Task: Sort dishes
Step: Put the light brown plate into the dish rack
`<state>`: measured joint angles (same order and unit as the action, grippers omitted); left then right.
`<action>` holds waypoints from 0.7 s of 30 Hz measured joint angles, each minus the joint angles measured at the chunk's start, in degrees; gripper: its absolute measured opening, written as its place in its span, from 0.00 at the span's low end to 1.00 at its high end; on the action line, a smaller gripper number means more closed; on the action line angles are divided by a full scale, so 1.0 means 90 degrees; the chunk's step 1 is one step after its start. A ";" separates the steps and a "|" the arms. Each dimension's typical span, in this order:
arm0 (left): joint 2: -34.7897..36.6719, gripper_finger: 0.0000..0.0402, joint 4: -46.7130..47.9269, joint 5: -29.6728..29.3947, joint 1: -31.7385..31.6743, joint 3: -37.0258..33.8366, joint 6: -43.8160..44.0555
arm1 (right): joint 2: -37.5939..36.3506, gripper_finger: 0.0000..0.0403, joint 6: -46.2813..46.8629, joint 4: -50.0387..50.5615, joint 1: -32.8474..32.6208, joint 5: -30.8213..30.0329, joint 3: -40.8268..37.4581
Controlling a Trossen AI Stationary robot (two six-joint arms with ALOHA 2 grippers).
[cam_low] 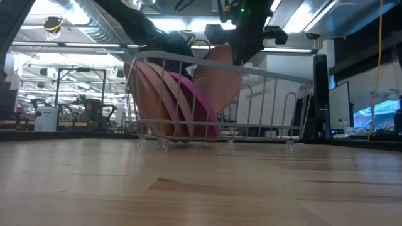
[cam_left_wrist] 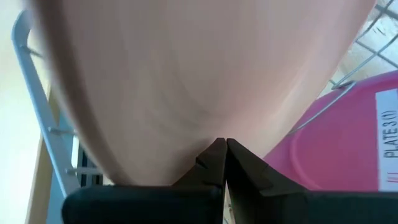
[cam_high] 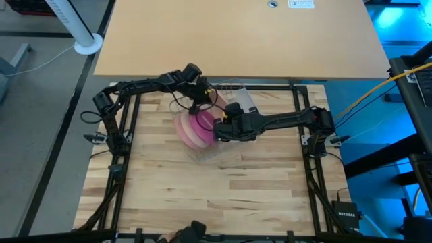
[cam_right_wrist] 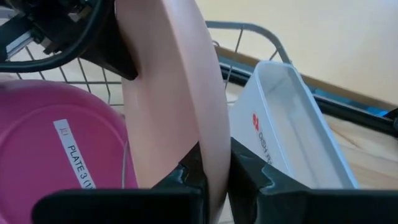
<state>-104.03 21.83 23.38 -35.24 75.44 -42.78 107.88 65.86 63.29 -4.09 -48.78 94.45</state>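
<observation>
- The light wooden table (cam_high: 223, 189) carries a silver wire rack (cam_low: 276, 94), with a workshop room behind it.
- The right gripper (cam_right_wrist: 214, 168) is closed on the rim of the round pale peach plastic plate (cam_right_wrist: 168, 93), held on edge over the rack.
- The left gripper (cam_left_wrist: 221, 155) is closed too, touching the same plate.
- The round magenta-pink plastic plate (cam_low: 188, 100) already stands in the rack.
- Risk: the peach plate may miss its slot or knock the pink plate if lowered tilted.

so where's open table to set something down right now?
The wood in front of the wire rack, toward the near table edge, is bare, as are strips along both side rails. It is crowded at the rack: pink plate, peach plate, white bin, and both grippers, left and right.
</observation>
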 joint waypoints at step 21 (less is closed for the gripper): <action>0.0002 0.00 -0.0021 0.0070 0.0043 0.0000 -0.0298 | 0.0016 0.26 0.0108 -0.0047 -0.0020 0.1109 0.0010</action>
<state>-104.01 21.63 24.01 -34.85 75.44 -45.46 108.03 66.83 62.86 -4.28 -38.79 94.54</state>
